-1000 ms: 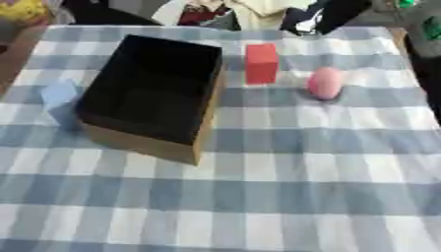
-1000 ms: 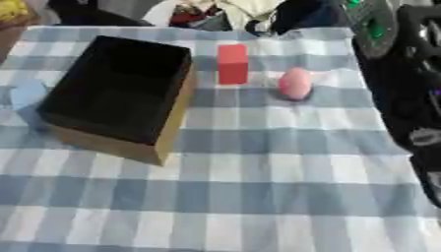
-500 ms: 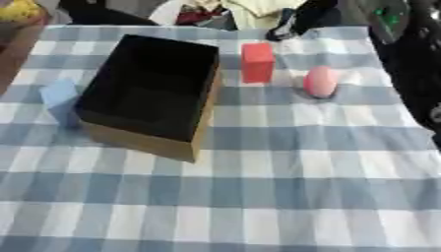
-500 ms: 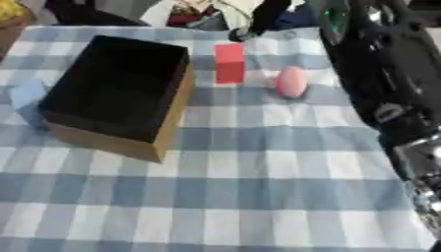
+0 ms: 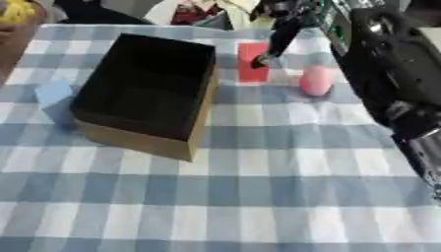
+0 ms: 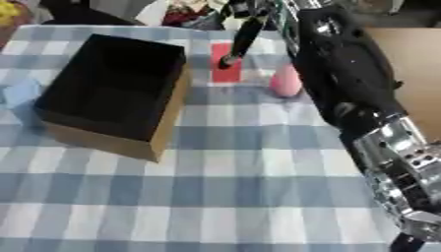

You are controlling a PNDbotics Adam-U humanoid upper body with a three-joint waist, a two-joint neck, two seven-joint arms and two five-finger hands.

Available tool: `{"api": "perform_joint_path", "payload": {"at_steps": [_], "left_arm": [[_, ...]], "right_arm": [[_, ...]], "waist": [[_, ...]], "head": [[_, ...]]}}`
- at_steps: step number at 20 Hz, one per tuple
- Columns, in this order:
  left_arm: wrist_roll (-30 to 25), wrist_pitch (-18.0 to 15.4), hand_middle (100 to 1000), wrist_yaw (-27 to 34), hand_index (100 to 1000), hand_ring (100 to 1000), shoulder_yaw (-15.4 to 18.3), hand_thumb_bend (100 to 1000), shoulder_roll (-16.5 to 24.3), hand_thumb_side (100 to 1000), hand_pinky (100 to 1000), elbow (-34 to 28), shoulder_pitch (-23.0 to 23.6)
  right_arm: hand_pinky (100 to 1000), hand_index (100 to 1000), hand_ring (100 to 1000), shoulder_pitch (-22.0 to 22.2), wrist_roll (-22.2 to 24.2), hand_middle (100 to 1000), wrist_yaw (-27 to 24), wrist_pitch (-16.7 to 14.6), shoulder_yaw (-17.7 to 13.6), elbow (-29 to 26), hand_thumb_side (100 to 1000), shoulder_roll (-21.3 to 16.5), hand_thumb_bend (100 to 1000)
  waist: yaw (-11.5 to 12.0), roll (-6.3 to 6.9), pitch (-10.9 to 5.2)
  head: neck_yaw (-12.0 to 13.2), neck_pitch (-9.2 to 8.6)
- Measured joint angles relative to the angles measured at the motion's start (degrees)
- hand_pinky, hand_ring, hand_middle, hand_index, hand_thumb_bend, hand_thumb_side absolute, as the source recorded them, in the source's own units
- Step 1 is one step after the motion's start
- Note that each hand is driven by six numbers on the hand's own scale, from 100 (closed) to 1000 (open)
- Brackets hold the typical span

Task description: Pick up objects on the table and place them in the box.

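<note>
Right hand (image 5: 280, 19) reaches in from the far right, arm stretched across the back of the table. One long finger (image 5: 265, 54) points down and its tip sits on or just over the top of the red block (image 5: 252, 66). Whether it touches, cannot tell. The other fingers are bunched up near the far edge and blur into clutter there, so open or curled cannot be told. Nothing looks held.

Red block stands upright directly under that fingertip, so this reads as the approach to a first grasp. The hand comes from above because the block is tall and narrow, and a slanted pinch seems the likely way in.

Just to the hand's right, beside the forearm, lies a pink egg-shaped object (image 5: 315, 80), near the block but apart from it. The arm passes close over it and could knock it.

To the hand's left, just beside the block, is the open box (image 5: 194, 130), cardboard outside, black inside, nothing seen in it. That makes a short carry from block to box.

Well past the box on its far side stands a light blue block (image 5: 53, 93), right beside the box wall. All on a blue and white checked tablecloth (image 5: 258, 197).

Left hand is not seen in either view.
</note>
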Motion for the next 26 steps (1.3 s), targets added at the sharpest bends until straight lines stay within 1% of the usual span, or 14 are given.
{"api": "perform_joint_path", "payload": {"at_steps": [8, 13, 14, 15, 16, 21, 26], "left_arm": [[-0.2, 0.0, 620, 0.0, 801, 690, 0.0, 100, 0.0, 838, 451, 0.0, 0.0], [-0.4, 0.0, 620, 0.1, 801, 690, 0.0, 100, 0.0, 839, 451, 0.0, 0.0], [-0.4, 0.0, 620, 0.1, 801, 690, 0.0, 100, 0.0, 838, 450, 0.0, -0.1], [-0.4, 0.0, 620, 0.1, 801, 690, 0.0, 100, 0.0, 838, 450, 0.0, -0.1], [-0.4, 0.0, 620, 0.2, 801, 690, 0.0, 100, 0.0, 839, 450, 0.0, -0.1], [-0.4, 0.0, 620, 0.2, 800, 690, 0.0, 100, 0.0, 838, 450, 0.0, -0.1], [-0.4, 0.0, 620, 0.2, 800, 690, 0.0, 100, 0.0, 839, 450, 0.0, -0.3]], "right_arm": [[973, 1000, 994, -0.7, -0.6, 977, 6.6, 0.5, -1.8, 4.9, 554, 2.0, 615], [971, 1000, 992, -1.0, -2.1, 972, 9.7, 1.6, -3.1, 6.1, 536, 2.9, 599], [971, 1000, 992, -1.1, -2.4, 972, 10.1, 1.9, -3.4, 6.1, 536, 3.0, 595], [971, 1000, 992, -1.1, -2.7, 971, 10.4, 2.2, -3.6, 6.1, 535, 3.1, 556], [971, 1000, 992, -1.1, -2.9, 971, 10.8, 2.5, -3.9, 6.1, 535, 3.1, 591], [970, 1000, 989, -1.6, -3.7, 965, 11.7, 4.2, -5.0, 6.1, 540, 3.2, 558], [968, 1000, 989, -2.1, -3.8, 966, 11.9, 5.5, -5.7, 6.0, 539, 3.2, 549]], "waist": [[0.8, -0.02, 0.11], [1.1, -0.11, 0.39], [1.1, -0.12, 0.42], [1.2, -0.15, 0.49], [1.2, -0.17, 0.63], [1.3, -0.17, 1.13], [1.2, -0.17, 1.55]], "head": [[-0.4, -0.84], [-0.8, -1.4], [-0.9, -1.49], [-0.9, -1.68], [-1.0, -1.72], [-1.0, -2.17], [-1.1, -2.63]]}}
